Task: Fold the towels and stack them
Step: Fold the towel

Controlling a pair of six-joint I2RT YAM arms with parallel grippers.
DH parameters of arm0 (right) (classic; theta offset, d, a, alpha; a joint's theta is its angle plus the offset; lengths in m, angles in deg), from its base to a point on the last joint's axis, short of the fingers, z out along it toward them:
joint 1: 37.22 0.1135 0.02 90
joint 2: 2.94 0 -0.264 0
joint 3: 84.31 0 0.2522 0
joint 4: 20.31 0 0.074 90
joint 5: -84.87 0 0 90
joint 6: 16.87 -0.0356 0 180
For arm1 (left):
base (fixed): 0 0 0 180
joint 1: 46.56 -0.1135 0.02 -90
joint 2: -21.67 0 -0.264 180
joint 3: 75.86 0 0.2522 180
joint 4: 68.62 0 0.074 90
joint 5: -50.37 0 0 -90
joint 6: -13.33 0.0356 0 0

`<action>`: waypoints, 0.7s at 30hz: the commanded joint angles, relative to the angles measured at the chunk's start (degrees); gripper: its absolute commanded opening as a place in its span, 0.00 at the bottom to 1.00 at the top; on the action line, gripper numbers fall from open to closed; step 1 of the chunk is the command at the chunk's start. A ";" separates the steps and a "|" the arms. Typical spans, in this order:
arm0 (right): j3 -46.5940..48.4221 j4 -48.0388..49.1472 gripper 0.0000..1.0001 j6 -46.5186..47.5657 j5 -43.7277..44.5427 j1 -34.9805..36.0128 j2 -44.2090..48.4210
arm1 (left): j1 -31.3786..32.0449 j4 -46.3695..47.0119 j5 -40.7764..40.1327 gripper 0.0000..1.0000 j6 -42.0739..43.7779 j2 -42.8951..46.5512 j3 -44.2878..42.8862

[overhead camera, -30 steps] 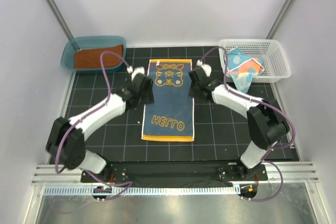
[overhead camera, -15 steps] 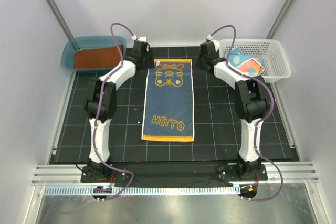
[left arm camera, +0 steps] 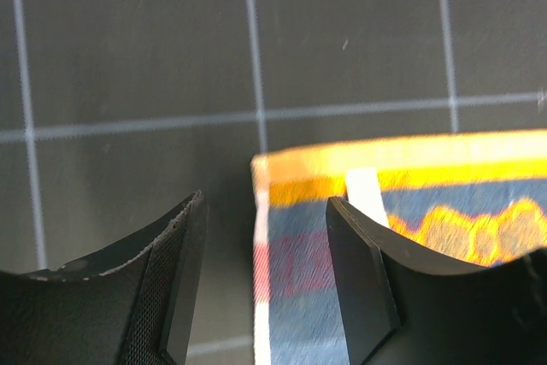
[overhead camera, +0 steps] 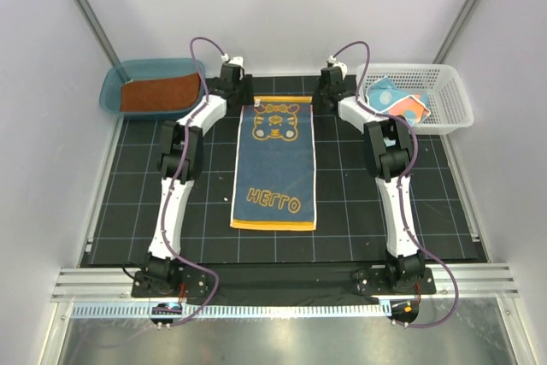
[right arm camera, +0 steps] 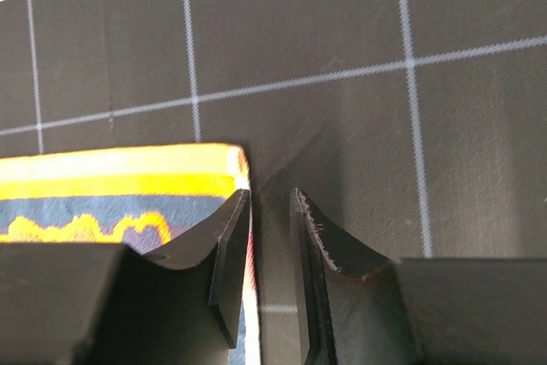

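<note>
A navy towel (overhead camera: 275, 164) with a yellow-orange border and "HELLO" on it lies flat and lengthwise on the black grid mat. My left gripper (overhead camera: 242, 100) is at its far left corner. In the left wrist view the gripper (left arm camera: 265, 279) is open, and its jaws straddle that corner of the towel (left arm camera: 299, 245). My right gripper (overhead camera: 322, 100) is at the far right corner. In the right wrist view the gripper (right arm camera: 269, 271) stands open by a narrow gap, with the towel's edge (right arm camera: 111, 185) against the left finger (right arm camera: 229, 262).
A teal tub (overhead camera: 115, 83) at the far left holds a rust-brown towel (overhead camera: 158, 94). A white lattice basket (overhead camera: 444, 91) at the far right holds a teal spotted towel (overhead camera: 395, 108). Both arms are stretched out along the navy towel's long sides.
Both arms have stretched away from me, from the navy towel's upper sides to its two far corners. The towel has not moved.
</note>
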 commanded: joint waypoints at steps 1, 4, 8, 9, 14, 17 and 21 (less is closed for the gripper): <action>3.80 3.36 0.34 1.71 -0.61 -0.54 -0.26 | 0.01 1.84 0.48 0.61 1.66 -2.08 -5.69; 5.38 2.31 0.37 2.59 -0.79 -0.46 -1.23 | -0.08 0.36 -0.14 0.64 1.75 -3.41 -8.33; 7.57 0.47 0.40 3.55 -0.96 -0.46 -2.46 | -0.08 -4.47 -2.24 0.64 1.84 -5.78 -13.25; 9.23 -0.33 0.40 3.81 -1.22 -0.46 -3.33 | -0.08 -5.28 -1.55 0.64 2.01 -6.22 -14.05; 11.09 -1.91 0.40 3.82 -2.63 -0.54 -4.83 | 0.10 -7.39 -0.14 0.64 2.28 -6.66 -15.46; 12.15 -2.79 0.40 3.38 -3.59 -0.46 -5.98 | 0.01 -8.27 0.21 0.62 1.58 -6.84 -15.81; 13.82 -4.11 0.40 3.38 -4.82 -0.10 -6.94 | 0.01 -9.94 0.83 0.60 0.61 -6.93 -15.90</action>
